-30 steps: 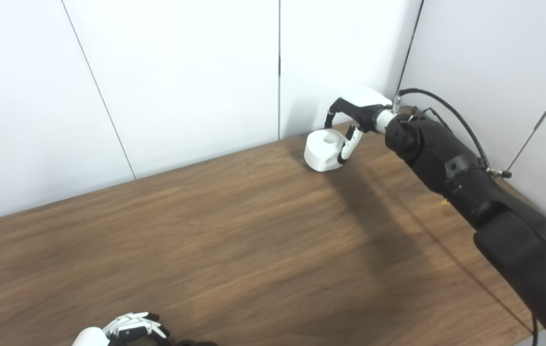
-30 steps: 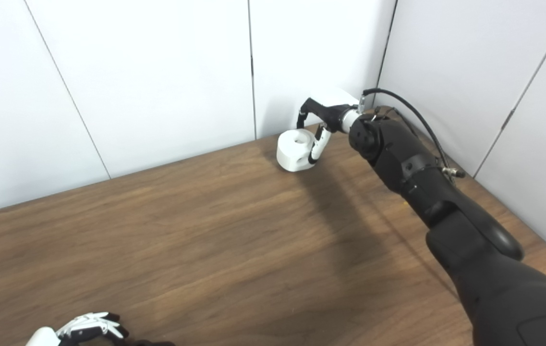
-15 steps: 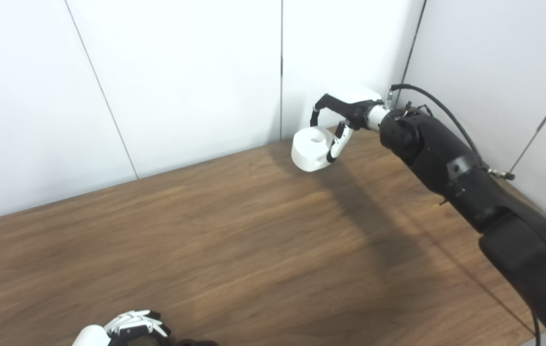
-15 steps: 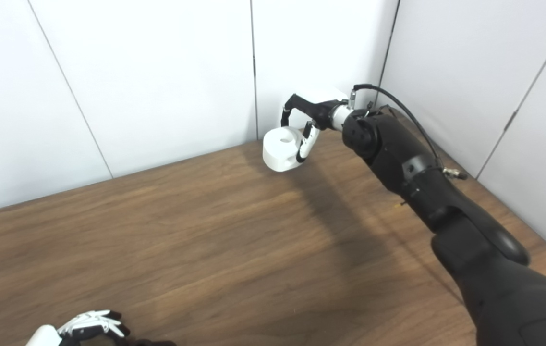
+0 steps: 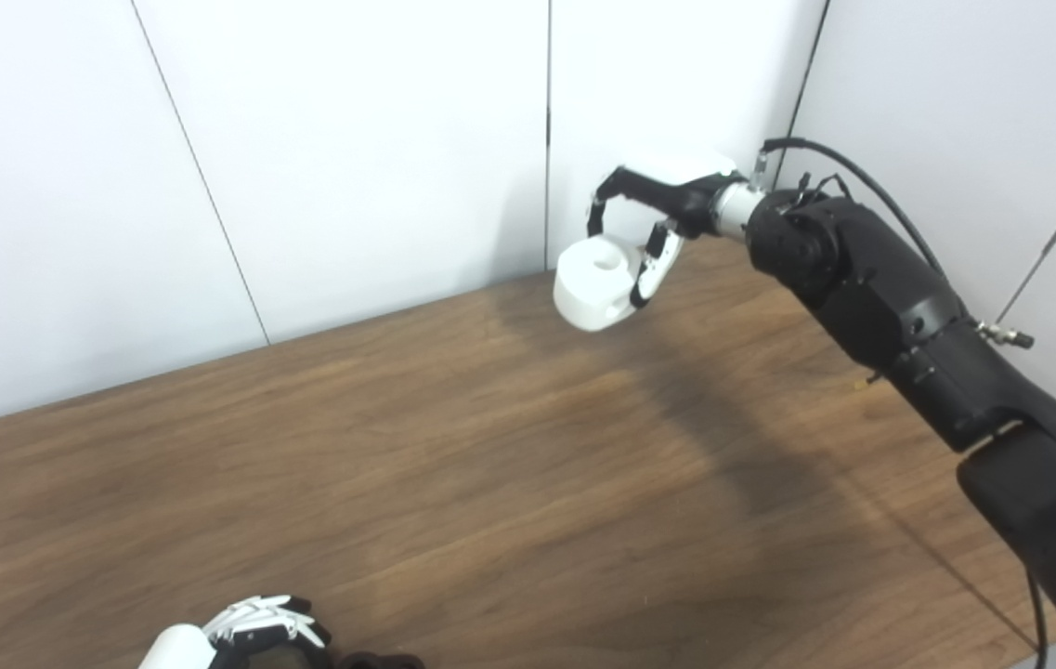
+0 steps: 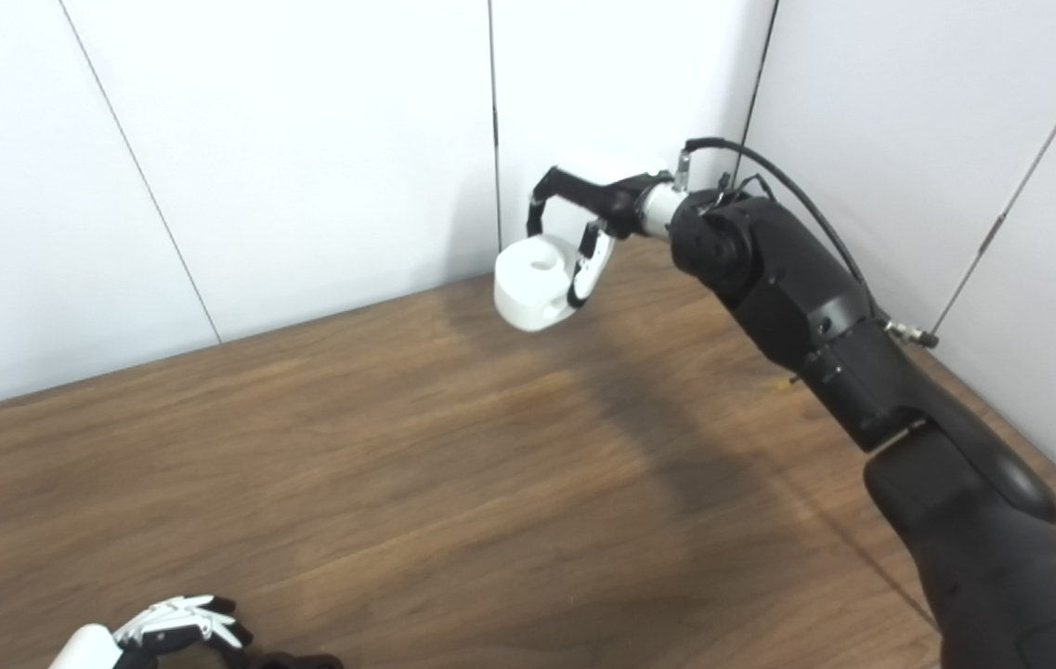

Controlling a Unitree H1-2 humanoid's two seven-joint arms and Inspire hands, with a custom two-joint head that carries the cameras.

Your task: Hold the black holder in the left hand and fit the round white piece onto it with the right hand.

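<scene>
Since the earlier frame the right hand [image 5: 644, 228] has lifted the white piece [image 5: 593, 294] off the table [image 5: 490, 465] and carried it a little to the left, at the far right. Its fingers grasp the piece. The left hand [image 5: 254, 636] is at the near left edge, beside the black holder [image 5: 374, 661], which is mostly hidden.

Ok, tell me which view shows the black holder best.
Left eye view, though barely: the black holder is a dark sliver at the bottom edge beside the left hand. The right eye view shows even less of it.
</scene>
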